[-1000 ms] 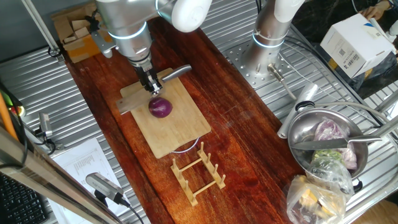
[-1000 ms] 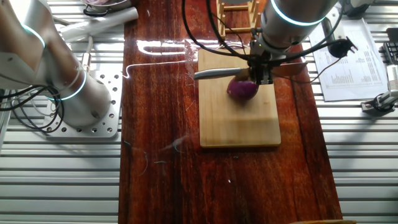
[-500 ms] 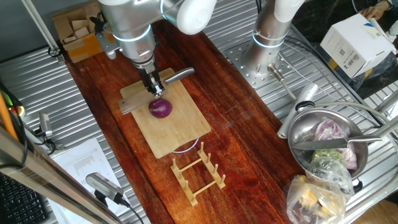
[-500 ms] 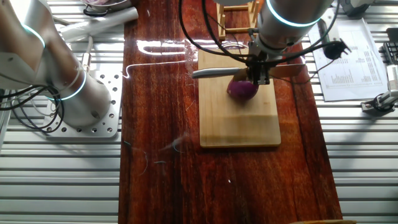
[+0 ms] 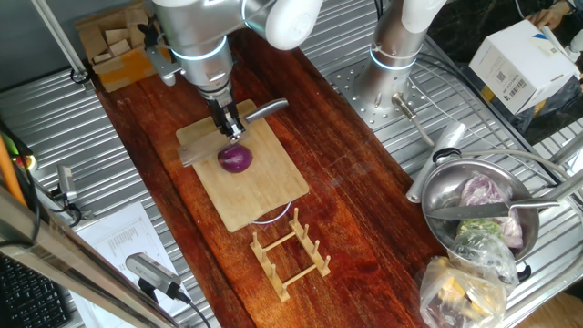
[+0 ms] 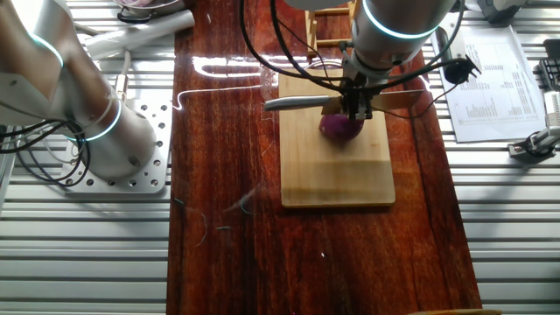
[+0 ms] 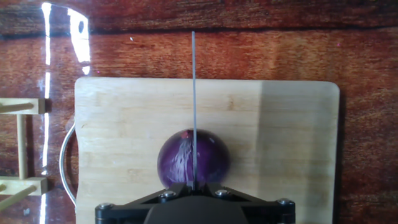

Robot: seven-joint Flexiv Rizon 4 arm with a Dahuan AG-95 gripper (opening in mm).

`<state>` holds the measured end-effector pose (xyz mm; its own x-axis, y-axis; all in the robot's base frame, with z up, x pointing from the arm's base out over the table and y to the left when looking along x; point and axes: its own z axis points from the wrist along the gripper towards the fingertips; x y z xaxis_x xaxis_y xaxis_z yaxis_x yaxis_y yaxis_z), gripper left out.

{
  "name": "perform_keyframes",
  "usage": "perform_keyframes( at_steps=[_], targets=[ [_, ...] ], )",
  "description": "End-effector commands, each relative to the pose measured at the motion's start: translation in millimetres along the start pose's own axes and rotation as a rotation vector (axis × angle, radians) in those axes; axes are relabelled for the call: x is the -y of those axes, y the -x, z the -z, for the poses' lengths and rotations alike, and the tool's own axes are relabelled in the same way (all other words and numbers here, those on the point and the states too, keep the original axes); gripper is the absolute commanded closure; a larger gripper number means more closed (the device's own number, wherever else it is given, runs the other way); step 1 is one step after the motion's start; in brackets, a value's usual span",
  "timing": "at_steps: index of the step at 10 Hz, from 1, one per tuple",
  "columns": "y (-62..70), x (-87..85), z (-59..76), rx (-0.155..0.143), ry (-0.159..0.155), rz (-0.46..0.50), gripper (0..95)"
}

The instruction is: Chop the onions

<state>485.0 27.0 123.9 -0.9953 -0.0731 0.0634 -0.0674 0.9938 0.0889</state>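
One small round red onion (image 5: 236, 159) lies on the bamboo board (image 5: 260, 196), whole. It also shows in the other fixed view (image 6: 341, 128) and low in the hand view (image 7: 180, 163). My gripper (image 5: 230, 130) is shut on a knife (image 5: 266, 109) and holds it level just above the onion. In the other fixed view the gripper (image 6: 357, 109) is over the onion's far side, and the knife (image 6: 297, 102) sticks out left over the board (image 6: 337, 179). In the hand view the blade (image 7: 193, 93) is a thin line over the onion's middle, running across the board (image 7: 124, 124) from the gripper (image 7: 193, 186).
A wooden rack (image 5: 291, 251) stands just past the board's near end. A metal bowl (image 5: 437, 196) of vegetables and a plastic bag (image 5: 465, 282) are at the right. A second arm's base (image 5: 392, 64) stands behind. A box of wooden blocks (image 5: 114, 46) sits at the far left.
My gripper and the knife have shifted a little along the blade's length, toward the handle. The onion has not moved.
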Motion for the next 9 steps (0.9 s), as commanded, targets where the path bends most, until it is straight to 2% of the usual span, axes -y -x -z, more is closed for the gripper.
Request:
perform_keyframes(
  at_steps=[1, 9],
  targets=[
    [1.4, -1.3, -1.8, 0.002, 0.002, -0.001, 95.0],
    [5.5, -2.6, -9.7, 0.002, -0.008, 0.012, 95.0]
  ],
)
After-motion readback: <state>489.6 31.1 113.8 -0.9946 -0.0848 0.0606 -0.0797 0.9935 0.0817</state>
